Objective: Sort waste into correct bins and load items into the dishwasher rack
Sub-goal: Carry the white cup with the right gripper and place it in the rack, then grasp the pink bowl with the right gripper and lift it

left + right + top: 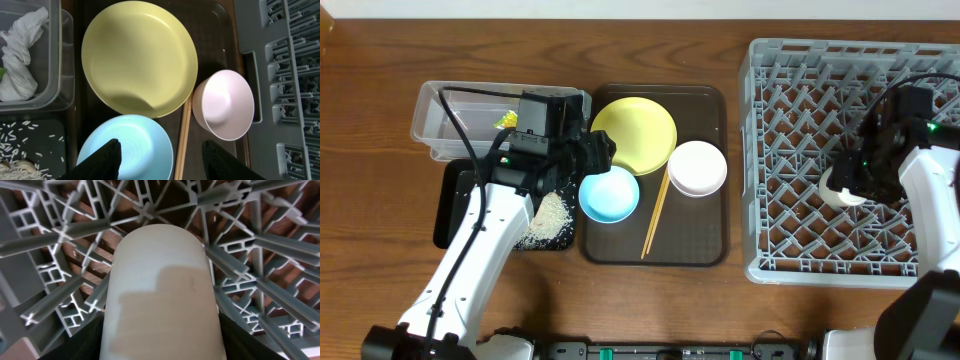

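Observation:
My left gripper (600,157) is open and empty, hovering over the light blue bowl (610,194), with its fingers (162,161) spanning the bowl (132,145) and the chopsticks (183,135). The yellow plate (634,134) and white bowl (697,167) sit on the brown serving tray. My right gripper (847,186) is shut on the white cup (160,295), held low among the pegs of the grey dishwasher rack (800,120). Crumpled tissue (20,55) and the wrapper (506,120) lie in the clear tub (432,128). Rice (550,216) lies in the black tray (455,205).
The brown serving tray (705,245) lies between the bins and the rack. The chopsticks (654,214) lie diagonally on it beside the blue bowl. The left arm's cable crosses over the clear tub. Bare wooden table shows in front.

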Robot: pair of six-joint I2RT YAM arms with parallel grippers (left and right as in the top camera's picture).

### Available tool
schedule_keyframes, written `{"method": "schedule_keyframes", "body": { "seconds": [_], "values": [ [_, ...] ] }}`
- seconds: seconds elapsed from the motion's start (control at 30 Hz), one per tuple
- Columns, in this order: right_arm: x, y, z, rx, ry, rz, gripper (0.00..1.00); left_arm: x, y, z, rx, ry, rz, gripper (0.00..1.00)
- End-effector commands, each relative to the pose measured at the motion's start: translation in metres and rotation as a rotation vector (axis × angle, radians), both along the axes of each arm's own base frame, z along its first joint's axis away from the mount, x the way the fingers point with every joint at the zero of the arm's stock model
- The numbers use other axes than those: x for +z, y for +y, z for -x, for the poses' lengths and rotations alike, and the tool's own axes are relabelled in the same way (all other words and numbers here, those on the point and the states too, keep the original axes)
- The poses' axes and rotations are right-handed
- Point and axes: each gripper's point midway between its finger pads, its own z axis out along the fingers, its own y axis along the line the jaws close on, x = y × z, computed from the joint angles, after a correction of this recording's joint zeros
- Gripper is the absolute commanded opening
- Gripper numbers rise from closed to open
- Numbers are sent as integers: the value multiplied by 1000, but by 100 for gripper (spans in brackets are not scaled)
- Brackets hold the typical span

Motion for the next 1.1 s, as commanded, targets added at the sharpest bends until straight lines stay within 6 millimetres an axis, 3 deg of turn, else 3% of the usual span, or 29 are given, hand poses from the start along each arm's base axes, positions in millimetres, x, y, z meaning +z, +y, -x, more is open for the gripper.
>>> {"method": "schedule_keyframes", "body": {
  "seconds": [0.0,0.07,0.17,0.27,0.47,0.67,0.73,0.87,1.07],
  "values": [
    [-6,-3,-4,-18,18,3,10,6,3,-2,3,-23,-12,55],
    [-10,-3,-6,-18,23,1,20,6,3,-2,3,-23,-12,55],
    [-11,-4,-12,-18,5,5,51,6,3,-2,3,-23,-12,55],
    [-9,-4,-16,-18,-17,3,99,6,3,-2,3,-23,-12,55],
    [1,7,-22,41,-66,-50,99,5,3,-1,3,-15,-14,61],
    [50,31,-59,122,-272,-170,99,-10,27,6,78,35,-132,62],
    [70,52,-74,228,-381,-245,98,-16,36,11,102,63,-179,62],
    [106,113,-96,537,-596,-391,91,-25,56,22,176,122,-267,62],
    [96,165,-110,694,-608,-293,86,-31,81,30,339,173,-340,63]
  ]
}}
